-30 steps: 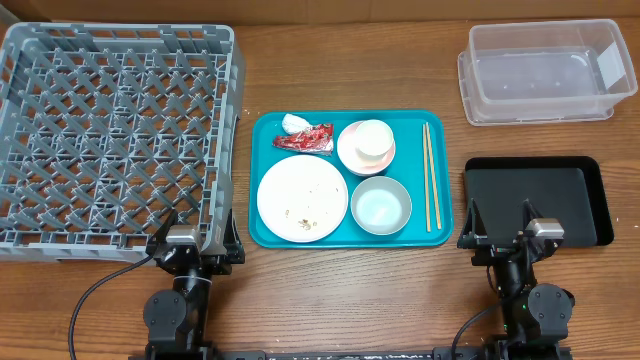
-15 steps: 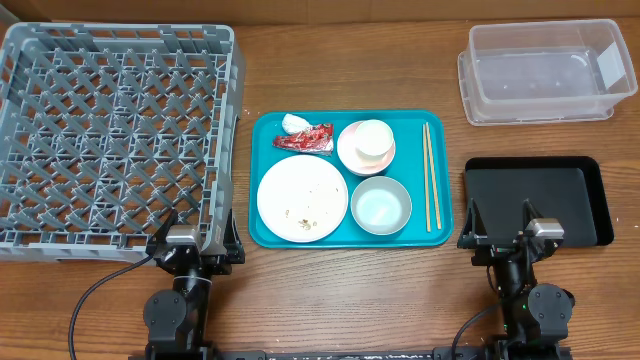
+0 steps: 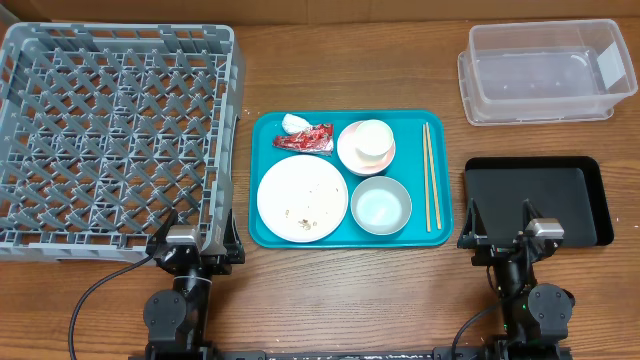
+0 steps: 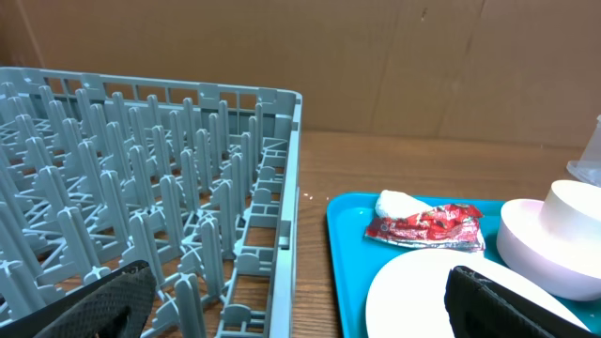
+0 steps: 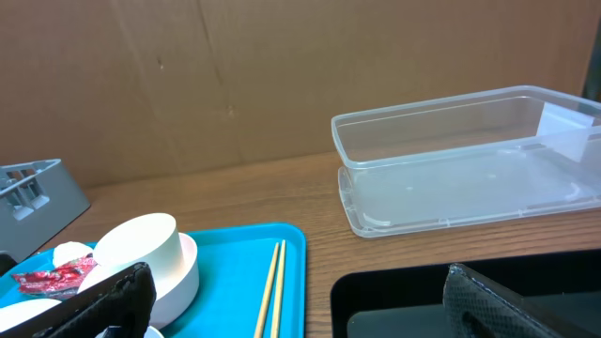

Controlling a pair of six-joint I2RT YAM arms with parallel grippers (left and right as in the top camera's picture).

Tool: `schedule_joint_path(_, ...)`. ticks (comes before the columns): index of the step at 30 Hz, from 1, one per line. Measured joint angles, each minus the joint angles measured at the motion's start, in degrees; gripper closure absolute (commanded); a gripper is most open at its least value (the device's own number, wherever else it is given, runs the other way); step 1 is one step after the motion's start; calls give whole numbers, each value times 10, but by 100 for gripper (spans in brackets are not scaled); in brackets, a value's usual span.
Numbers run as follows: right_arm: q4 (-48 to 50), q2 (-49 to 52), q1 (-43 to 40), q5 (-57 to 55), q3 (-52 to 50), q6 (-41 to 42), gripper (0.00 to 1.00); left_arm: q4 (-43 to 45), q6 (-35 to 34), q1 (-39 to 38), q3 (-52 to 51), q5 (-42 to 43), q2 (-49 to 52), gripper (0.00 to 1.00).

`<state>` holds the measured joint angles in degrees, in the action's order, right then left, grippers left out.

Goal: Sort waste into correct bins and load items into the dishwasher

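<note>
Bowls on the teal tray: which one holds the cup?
The pinkish bowl beside the red wrapper holds the white cup; the pale blue bowl nearer the arms is empty.

It seems a robot test lab: a wooden desk (image 3: pixel 350 290), a cardboard wall (image 5: pixel 235 75) behind, the left arm (image 3: pixel 178 310) and right arm (image 3: pixel 535 305) fixed at its near edge.

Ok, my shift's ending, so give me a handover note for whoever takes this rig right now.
Left gripper and right gripper: both open, empty, parked at the near edge.
On the teal tray: wrapper, tissue, plate with scraps, bowl, second bowl holding the cup, chopsticks.
Rack, tub and black tray hold nothing.
Done: nothing. Left: all sorting and loading.
</note>
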<state>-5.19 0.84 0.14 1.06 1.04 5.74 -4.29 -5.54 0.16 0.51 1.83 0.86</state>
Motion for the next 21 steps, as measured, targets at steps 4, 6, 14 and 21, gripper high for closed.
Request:
schedule_joint_path(4, 0, 0, 0, 0, 0, 0, 0, 0, 0, 0, 0, 0, 0, 0)
schedule_joint_path(6, 0, 0, 0, 0, 0, 0, 0, 0, 0, 0, 0, 0, 0, 0)
schedule_joint_path(14, 0, 0, 0, 0, 0, 0, 0, 5, 0, 0, 0, -5, 0, 0)
schedule_joint_path(21, 0, 0, 0, 0, 0, 0, 0, 45, -231, 0, 0, 187, 0, 0)
